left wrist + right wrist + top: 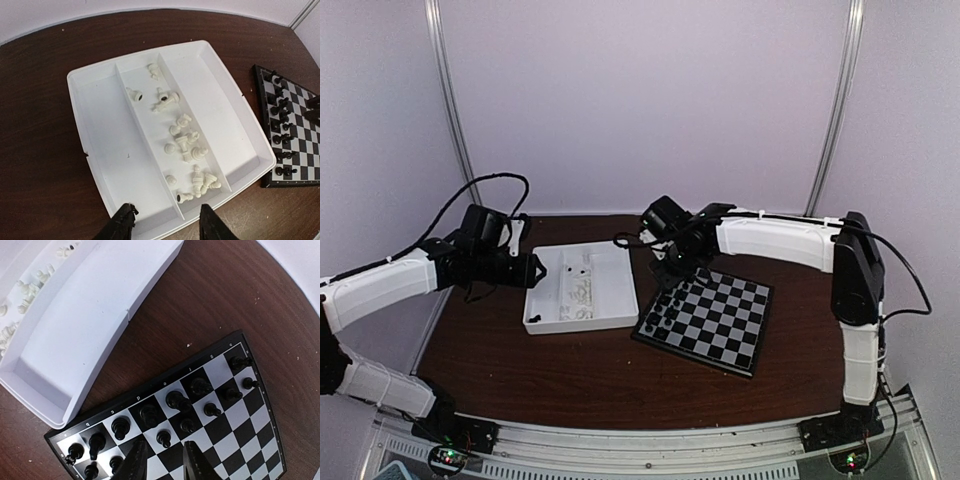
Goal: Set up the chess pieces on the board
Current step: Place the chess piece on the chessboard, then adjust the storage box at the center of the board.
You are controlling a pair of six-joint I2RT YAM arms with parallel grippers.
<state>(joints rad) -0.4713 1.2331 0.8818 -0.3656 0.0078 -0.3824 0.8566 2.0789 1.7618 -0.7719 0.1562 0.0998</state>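
Note:
The board [725, 325] lies right of centre on the brown table. Black chess pieces [175, 400] stand in two rows along its edge nearest the tray; they also show as black pieces [280, 120] in the left wrist view. White chess pieces [187, 145] lie loose in the middle compartment of the white tray [110, 140]. My right gripper [165, 465] hovers open over the board, with a black pawn [164, 438] just ahead of its empty gap. My left gripper [167, 222] is open and empty above the tray's near rim.
The white tray [610, 290] sits left of the board [240, 425], with a strip of bare table between them. Its left compartment holds a black piece; the right one holds nothing. Pale walls enclose the table at the back and sides. The left gripper [532, 268] is at the tray's left edge, the right gripper [682, 275] at the board's far corner.

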